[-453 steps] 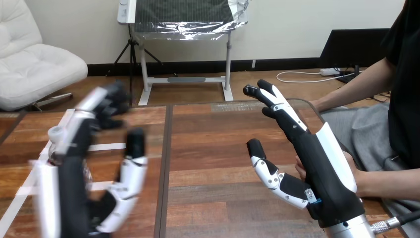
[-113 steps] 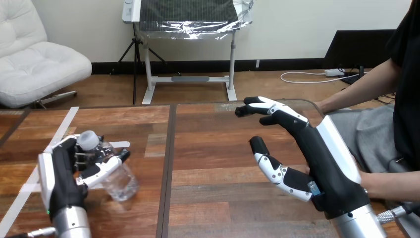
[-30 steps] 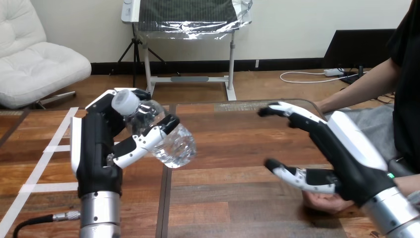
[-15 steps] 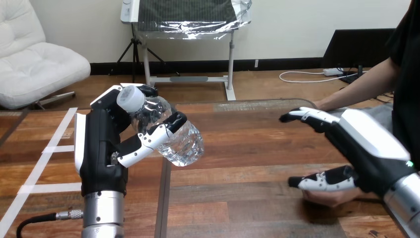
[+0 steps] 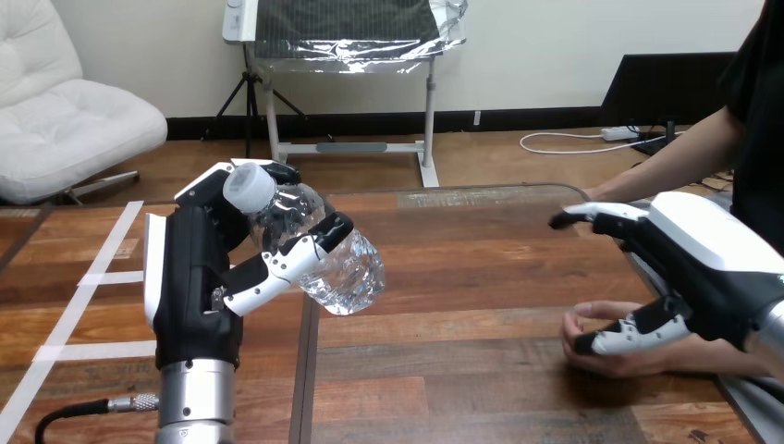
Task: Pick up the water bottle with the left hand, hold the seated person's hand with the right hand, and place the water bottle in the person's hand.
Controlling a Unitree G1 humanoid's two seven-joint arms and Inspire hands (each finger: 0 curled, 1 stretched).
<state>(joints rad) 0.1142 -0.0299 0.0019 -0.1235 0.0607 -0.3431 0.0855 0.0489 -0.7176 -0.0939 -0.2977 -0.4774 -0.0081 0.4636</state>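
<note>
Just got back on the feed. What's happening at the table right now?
The left robot hand has its fingers and thumb curled round a clear water bottle, tilted in the air above the wooden table. At the table's right edge, the right robot hand is spread open over the person's hand, with its thumb above it, not touching, and no closed grip. The bottle is not yet handed over.

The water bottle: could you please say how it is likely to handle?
The water bottle looks clear, thin-walled and seemingly empty: probably light and crushable. Round and smooth, held tilted by the left hand, it may slip.
</note>
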